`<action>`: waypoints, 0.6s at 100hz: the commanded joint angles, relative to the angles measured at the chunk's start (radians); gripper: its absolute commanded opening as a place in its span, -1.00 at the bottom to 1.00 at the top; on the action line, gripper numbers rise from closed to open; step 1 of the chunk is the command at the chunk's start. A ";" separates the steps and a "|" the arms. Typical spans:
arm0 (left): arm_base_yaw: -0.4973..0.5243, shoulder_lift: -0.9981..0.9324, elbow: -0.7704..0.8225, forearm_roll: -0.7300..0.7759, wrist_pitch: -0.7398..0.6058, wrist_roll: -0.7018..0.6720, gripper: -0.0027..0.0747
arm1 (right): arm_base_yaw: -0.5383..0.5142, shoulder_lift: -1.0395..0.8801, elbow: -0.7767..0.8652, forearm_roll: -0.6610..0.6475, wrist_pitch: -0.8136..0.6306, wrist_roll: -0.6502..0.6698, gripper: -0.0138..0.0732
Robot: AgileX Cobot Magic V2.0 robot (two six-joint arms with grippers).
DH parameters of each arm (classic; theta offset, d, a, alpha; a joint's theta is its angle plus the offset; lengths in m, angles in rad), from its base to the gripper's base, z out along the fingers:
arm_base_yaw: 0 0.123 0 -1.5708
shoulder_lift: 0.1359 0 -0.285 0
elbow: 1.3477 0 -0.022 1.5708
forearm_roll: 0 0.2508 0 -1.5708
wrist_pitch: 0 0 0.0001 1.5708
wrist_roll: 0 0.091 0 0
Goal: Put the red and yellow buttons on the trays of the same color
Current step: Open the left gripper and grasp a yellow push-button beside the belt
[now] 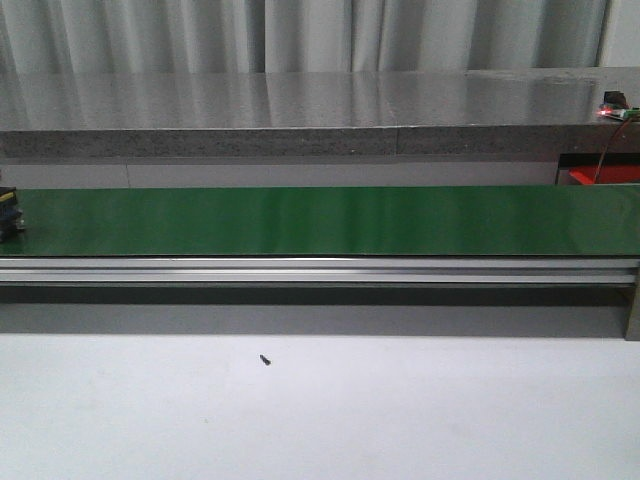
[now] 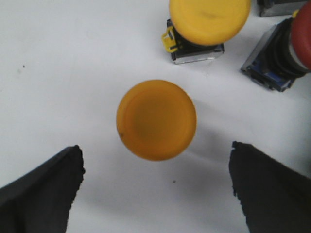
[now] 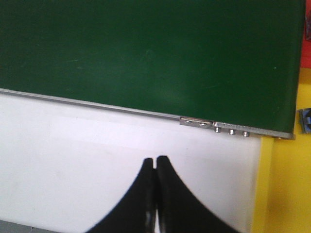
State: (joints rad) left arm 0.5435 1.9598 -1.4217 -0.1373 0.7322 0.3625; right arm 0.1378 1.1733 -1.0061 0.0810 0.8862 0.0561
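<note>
Yellow button point(image 2: 156, 120) btwn open left fingers point(image 2: 46, 189), 2nd yellow button point(image 2: 209, 19) + red button point(image 2: 302, 41) nearby

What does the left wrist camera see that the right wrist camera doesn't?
Only the left wrist view shows buttons: an orange-yellow one between open fingers, another yellow one and a red one. Only the right wrist view shows the green belt, a yellow tray and closed fingers. Both show the white table.
</note>
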 commanded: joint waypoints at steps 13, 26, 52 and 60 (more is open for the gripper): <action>0.003 -0.009 -0.030 -0.015 -0.094 -0.001 0.62 | 0.000 -0.028 -0.024 0.002 -0.048 -0.002 -0.93; 0.003 0.014 -0.030 -0.032 -0.121 -0.001 0.62 | 0.000 -0.028 -0.024 0.002 -0.049 -0.002 -0.93; 0.003 0.018 -0.030 -0.034 -0.147 0.000 -0.16 | 0.000 -0.028 -0.024 0.002 -0.059 -0.002 -0.93; 0.003 0.018 -0.030 -0.034 -0.147 0.000 -0.47 | 0.000 -0.028 -0.024 0.002 -0.059 -0.002 -0.93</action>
State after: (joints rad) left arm 0.5435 2.0303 -1.4217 -0.1557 0.6257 0.3632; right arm 0.1378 1.1733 -1.0061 0.0810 0.8788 0.0561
